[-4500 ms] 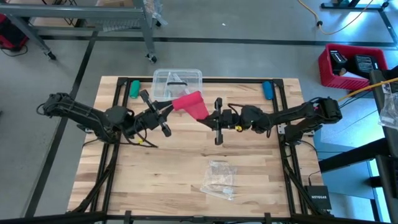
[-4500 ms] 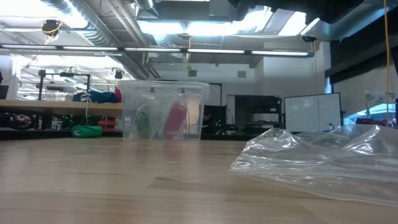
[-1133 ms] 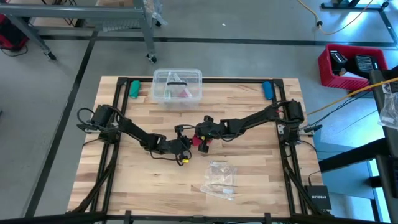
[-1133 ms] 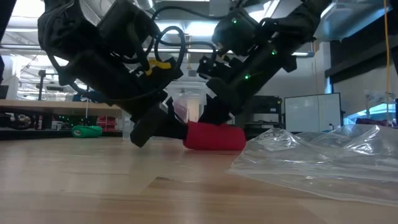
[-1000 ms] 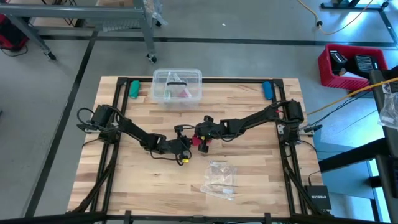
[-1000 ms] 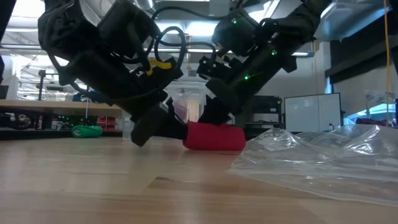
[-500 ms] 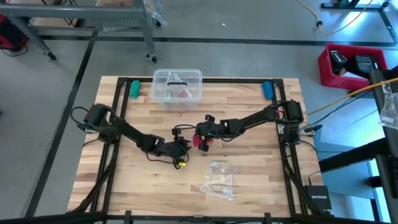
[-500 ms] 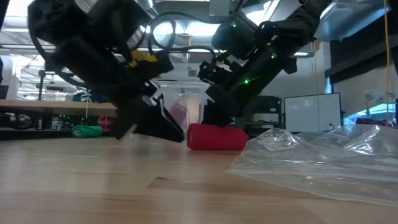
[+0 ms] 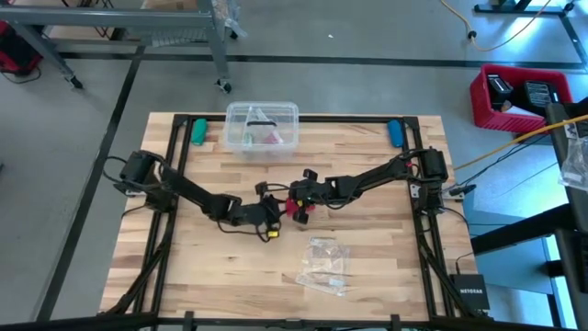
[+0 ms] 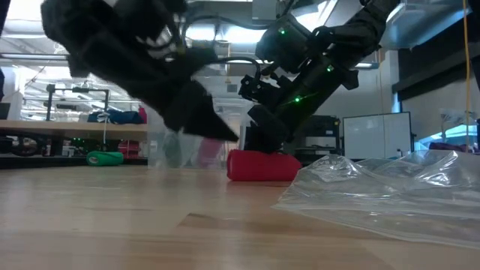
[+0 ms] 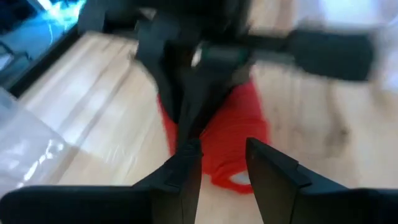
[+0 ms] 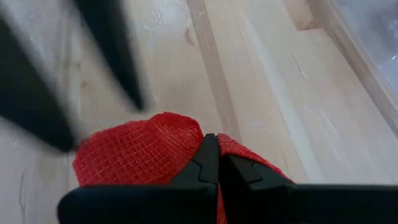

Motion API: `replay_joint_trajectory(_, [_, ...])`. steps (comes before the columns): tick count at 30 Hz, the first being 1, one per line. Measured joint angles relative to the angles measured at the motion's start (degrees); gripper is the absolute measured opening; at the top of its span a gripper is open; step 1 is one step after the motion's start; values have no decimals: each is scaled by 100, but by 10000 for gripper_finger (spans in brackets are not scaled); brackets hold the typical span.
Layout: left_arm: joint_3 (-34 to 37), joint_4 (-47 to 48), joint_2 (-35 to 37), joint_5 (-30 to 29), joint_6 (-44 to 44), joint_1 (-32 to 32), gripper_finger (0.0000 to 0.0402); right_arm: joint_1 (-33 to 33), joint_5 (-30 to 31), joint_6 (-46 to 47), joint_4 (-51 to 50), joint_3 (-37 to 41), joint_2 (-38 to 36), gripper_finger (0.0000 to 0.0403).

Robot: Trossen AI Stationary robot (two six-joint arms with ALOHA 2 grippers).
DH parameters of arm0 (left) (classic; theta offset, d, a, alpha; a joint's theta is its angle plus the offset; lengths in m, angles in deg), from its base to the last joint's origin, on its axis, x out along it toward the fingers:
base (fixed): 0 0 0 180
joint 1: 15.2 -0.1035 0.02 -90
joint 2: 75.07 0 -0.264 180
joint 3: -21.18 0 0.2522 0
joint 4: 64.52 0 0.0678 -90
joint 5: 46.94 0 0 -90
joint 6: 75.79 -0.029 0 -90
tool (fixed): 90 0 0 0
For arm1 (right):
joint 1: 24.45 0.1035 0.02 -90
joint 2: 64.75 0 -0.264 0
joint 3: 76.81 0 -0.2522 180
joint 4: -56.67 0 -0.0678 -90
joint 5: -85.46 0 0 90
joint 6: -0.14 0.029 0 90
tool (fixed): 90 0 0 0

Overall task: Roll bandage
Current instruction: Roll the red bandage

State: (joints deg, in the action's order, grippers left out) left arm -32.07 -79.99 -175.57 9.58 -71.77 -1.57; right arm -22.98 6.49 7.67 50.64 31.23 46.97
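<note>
In the high view, the bandage (image 9: 292,209) is seen as a small red roll near the middle of the table (image 9: 367,267), between the two grippers. The left gripper (image 9: 274,213) is placed just beside it on one side, and the right gripper (image 9: 299,203) is set on it from the other. A clear box (image 9: 263,127) stands at the far edge, and a crumpled wrapper (image 9: 322,262) lies well apart toward the near edge. In the low view, the roll (image 10: 262,166) is shown lying on the tabletop, with the right gripper (image 10: 262,146) pressed down on its top; the left gripper (image 10: 217,126) is raised off the wood beside it, blurred. The wrapper (image 10: 390,191) is seen close to the camera. In the left wrist view, the left fingers (image 11: 270,177) are held slightly apart with nothing between them, and the roll (image 11: 233,140) lies just beyond. In the right wrist view, the right fingers (image 12: 205,163) are closed together on the red mesh cloth (image 12: 140,155), an edge of which is pinched between them.
</note>
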Motion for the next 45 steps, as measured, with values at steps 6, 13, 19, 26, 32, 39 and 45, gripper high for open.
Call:
replay_joint_trajectory(6, [0,-443,-350,733,405,-263,117,4,-11,4,2,0,0,3])
replay_joint_trajectory(13, [-16,-720,-670,865,730,-285,117,4,-51,16,28,0,0,3])
replay_joint_trajectory(19, [-18,-697,-692,909,736,-283,117,1,-161,27,28,-78,0,46])
replay_joint_trajectory(26, [-16,-681,-699,923,737,-280,118,4,-316,-186,-690,-368,-214,155])
replay_joint_trajectory(32, [-11,-653,-703,913,753,-278,118,46,-367,-572,-1318,-404,-731,199])
replay_joint_trajectory(39, [-9,-673,-703,917,756,-278,118,31,-562,-1050,-2108,-417,-1438,203])
replay_joint_trajectory(45, [-5,-720,-709,915,753,-278,118,33,-1051,-1488,-2248,-415,-1448,198])
